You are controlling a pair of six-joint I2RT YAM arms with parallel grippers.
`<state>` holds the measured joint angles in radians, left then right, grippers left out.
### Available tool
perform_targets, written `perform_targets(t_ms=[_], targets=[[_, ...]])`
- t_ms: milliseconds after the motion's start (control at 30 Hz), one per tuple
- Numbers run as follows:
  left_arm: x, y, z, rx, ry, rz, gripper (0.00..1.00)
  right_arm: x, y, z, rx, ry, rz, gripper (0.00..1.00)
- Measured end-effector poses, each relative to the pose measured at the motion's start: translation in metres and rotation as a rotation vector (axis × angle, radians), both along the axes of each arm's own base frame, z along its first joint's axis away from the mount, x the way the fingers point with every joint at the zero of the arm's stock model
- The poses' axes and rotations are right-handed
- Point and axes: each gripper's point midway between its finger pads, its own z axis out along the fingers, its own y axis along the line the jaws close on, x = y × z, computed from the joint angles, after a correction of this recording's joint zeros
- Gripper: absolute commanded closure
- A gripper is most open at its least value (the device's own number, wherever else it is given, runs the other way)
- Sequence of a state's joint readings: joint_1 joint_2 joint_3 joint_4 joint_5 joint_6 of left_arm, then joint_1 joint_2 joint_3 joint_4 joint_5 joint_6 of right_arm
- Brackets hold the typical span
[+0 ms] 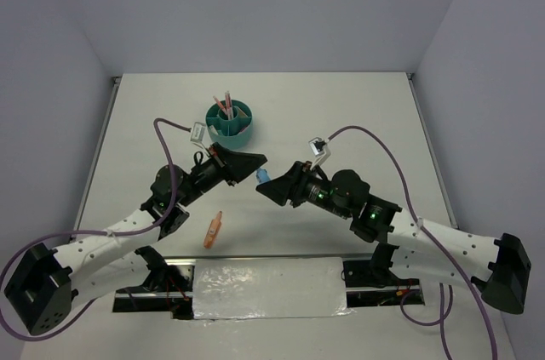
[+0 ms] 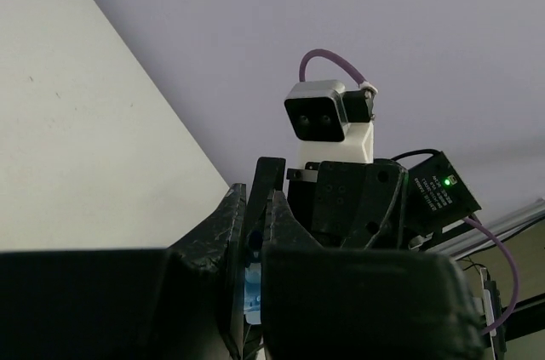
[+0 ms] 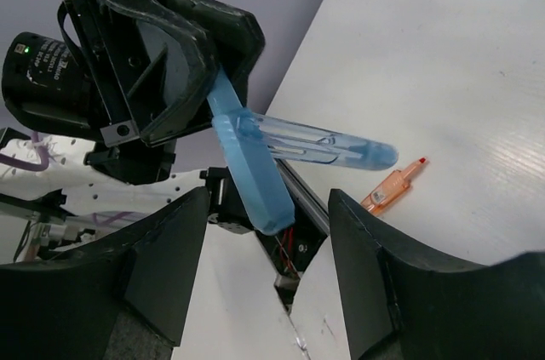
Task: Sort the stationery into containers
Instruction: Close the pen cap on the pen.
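Left gripper [image 1: 254, 164] is clamped on the blue marker [image 1: 262, 175], holding it up off the table [image 1: 358, 113] in the gap between the two arms. Seen from the right wrist, the marker [image 3: 298, 143] juts out of the left jaws toward the lower right. Its clear body tilts down, and a flat blue clip hangs beneath it. Right gripper [image 1: 274, 188] meets it nose to nose with its jaws apart. Its fingers [image 3: 162, 266] stand on either side of the clip, and no contact shows. From the left wrist, only a sliver of blue shows between the left fingers [image 2: 230, 232], with the right arm's wrist camera [image 2: 328, 117] straight ahead.

An orange marker [image 1: 213, 229] lies flat on the table nearer the arm bases, below the left gripper and well apart from the cup [image 1: 247, 128]. The teal cup stands farther back, just beyond the left gripper. Pink pens [image 1: 226, 105] stand upright in it, near its middle; which compartment I cannot tell. Purple cables [image 1: 170, 134] loop above both arms.
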<state>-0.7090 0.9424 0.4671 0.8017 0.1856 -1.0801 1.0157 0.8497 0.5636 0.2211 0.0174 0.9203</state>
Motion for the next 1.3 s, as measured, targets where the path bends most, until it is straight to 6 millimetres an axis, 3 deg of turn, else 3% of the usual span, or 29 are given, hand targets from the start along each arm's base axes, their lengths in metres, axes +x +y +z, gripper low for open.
perform_targets(t_ms=[100, 200, 233, 300, 467, 500, 533, 567, 600, 633, 767, 933, 1033, 1167, 1300], targets=[[-0.001, -0.004, -0.002, -0.001, 0.004, -0.012, 1.00, 0.004, 0.003, 0.002, 0.014, -0.011, 0.008, 0.40], [-0.006, -0.009, -0.002, -0.003, 0.002, -0.032, 1.00, 0.007, 0.004, 0.006, 0.024, -0.031, 0.016, 0.52], [-0.007, -0.010, -0.002, -0.004, 0.001, -0.038, 1.00, 0.008, 0.005, 0.007, 0.026, -0.038, 0.020, 0.72], [-0.008, -0.011, -0.003, -0.007, 0.008, -0.037, 1.00, 0.004, 0.008, 0.009, 0.031, -0.055, 0.048, 0.80], [-0.007, -0.009, -0.004, -0.018, 0.022, -0.027, 1.00, -0.001, 0.013, 0.012, 0.038, -0.077, 0.096, 0.78], [-0.007, -0.009, -0.004, -0.015, 0.023, -0.025, 0.94, 0.000, 0.014, 0.011, 0.036, -0.080, 0.097, 0.84], [-0.007, -0.009, -0.006, -0.010, 0.025, -0.023, 0.67, 0.000, 0.014, 0.011, 0.033, -0.085, 0.100, 1.00], [-0.007, -0.008, -0.006, 0.001, 0.017, -0.020, 0.50, -0.001, 0.014, 0.011, 0.029, -0.091, 0.104, 1.00], [-0.006, -0.008, -0.011, 0.029, 0.011, -0.013, 0.17, -0.001, 0.014, 0.011, 0.026, -0.102, 0.107, 1.00], [-0.006, -0.008, -0.017, 0.067, 0.017, -0.005, 0.02, -0.001, 0.014, 0.011, 0.021, -0.118, 0.111, 1.00], [-0.003, 0.002, -0.029, 0.179, 0.058, 0.060, 0.01, 0.000, 0.014, 0.009, -0.020, -0.193, 0.119, 1.00], [-0.014, 0.018, -0.006, 0.145, 0.014, 0.085, 0.01, 0.007, 0.010, 0.001, -0.072, -0.228, 0.094, 1.00], [-0.020, 0.014, -0.003, 0.098, 0.025, 0.042, 0.01, 0.010, 0.013, -0.003, -0.099, -0.237, 0.096, 1.00], [-0.024, -0.002, -0.026, 0.089, 0.111, -0.031, 0.01, 0.011, 0.022, -0.006, -0.130, -0.248, 0.135, 1.00], [-0.022, -0.004, -0.031, 0.078, 0.157, -0.031, 0.01, 0.006, 0.028, -0.015, -0.166, -0.251, 0.194, 1.00]])
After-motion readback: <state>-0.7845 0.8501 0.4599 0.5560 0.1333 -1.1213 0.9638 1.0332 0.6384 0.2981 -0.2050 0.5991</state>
